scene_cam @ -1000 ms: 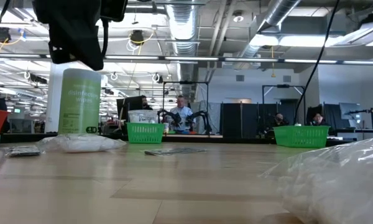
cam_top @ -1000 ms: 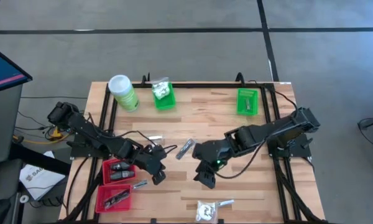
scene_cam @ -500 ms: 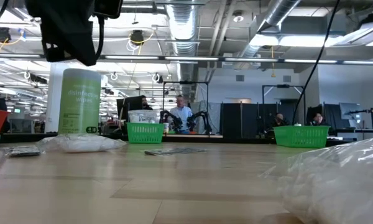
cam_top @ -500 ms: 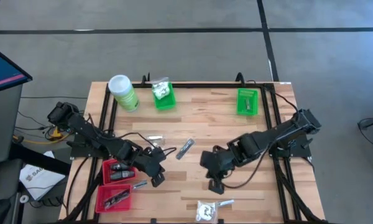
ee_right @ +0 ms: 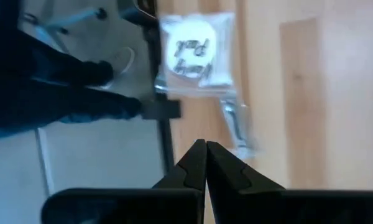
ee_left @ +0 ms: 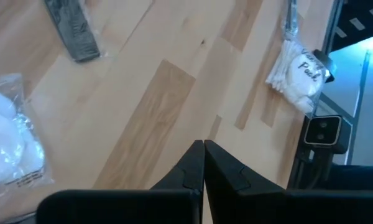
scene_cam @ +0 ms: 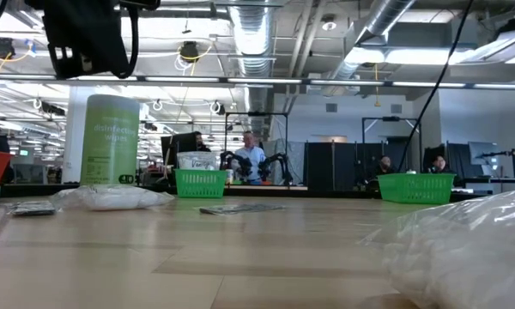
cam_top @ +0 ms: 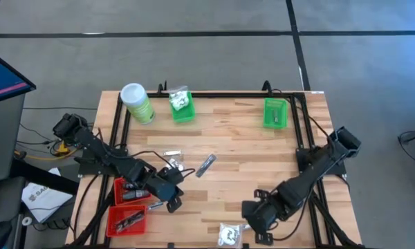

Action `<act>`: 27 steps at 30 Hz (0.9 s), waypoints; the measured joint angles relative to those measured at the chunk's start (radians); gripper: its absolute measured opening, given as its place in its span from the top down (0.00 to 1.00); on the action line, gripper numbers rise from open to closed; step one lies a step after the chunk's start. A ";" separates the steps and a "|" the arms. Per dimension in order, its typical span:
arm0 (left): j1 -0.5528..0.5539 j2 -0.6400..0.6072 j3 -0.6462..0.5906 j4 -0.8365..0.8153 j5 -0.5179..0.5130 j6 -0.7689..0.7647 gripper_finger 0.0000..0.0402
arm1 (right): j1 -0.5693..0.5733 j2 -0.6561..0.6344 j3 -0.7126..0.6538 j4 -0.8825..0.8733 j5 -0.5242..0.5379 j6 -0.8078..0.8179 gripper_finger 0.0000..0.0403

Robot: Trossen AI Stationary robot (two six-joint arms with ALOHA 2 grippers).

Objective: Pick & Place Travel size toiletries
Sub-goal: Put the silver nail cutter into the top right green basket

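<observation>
At 6 o'clock, right gripper [cam_top: 263, 220], jaws now pressed together empty, is being swung from mid-table toward white packet [cam_top: 229, 234]; pickup pending.

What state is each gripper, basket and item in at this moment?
left gripper: shut, empty, above the table by the red baskets.
right gripper: shut, empty, near the white packet.
white packet: lying flat at the table's near edge.
silvery sachet: flat, mid-table.
red baskets: hold dark items.
green baskets: upright at the far edge.
canister: upright, lid on.
</observation>
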 joint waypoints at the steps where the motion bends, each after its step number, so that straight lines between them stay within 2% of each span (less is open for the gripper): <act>1: 0.000 0.000 0.000 0.004 -0.002 0.000 1.00 | 0.004 0.003 -0.018 0.048 -0.010 0.023 0.99; 7: 0.000 0.000 0.000 0.018 -0.004 0.001 1.00 | 0.016 0.060 -0.065 0.173 -0.119 0.058 1.00; 9: 0.002 0.000 0.001 0.005 0.002 0.002 1.00 | 0.030 0.084 -0.071 0.156 -0.150 0.047 0.99; 11: 0.002 0.000 0.001 -0.050 0.002 0.001 1.00 | 0.030 0.122 -0.067 0.198 -0.174 0.038 0.98; 16: 0.007 0.000 0.003 -0.274 -0.023 0.000 1.00 | 0.035 0.191 -0.068 0.171 -0.179 0.023 0.94; 19: 0.007 0.000 0.003 -0.425 -0.049 0.001 1.00 | 0.036 0.211 -0.067 0.156 -0.147 0.018 0.93; 21: 0.009 0.000 0.003 -0.487 -0.052 0.002 1.00 | 0.046 0.211 -0.068 0.114 -0.079 0.018 0.92; 24: 0.012 0.000 0.003 -0.517 -0.051 0.021 1.00 | 0.050 0.211 -0.068 0.084 0.000 0.010 0.92; 27: 0.012 0.000 0.003 -0.513 -0.053 0.031 1.00 | 0.049 0.211 -0.068 0.083 0.019 0.001 0.92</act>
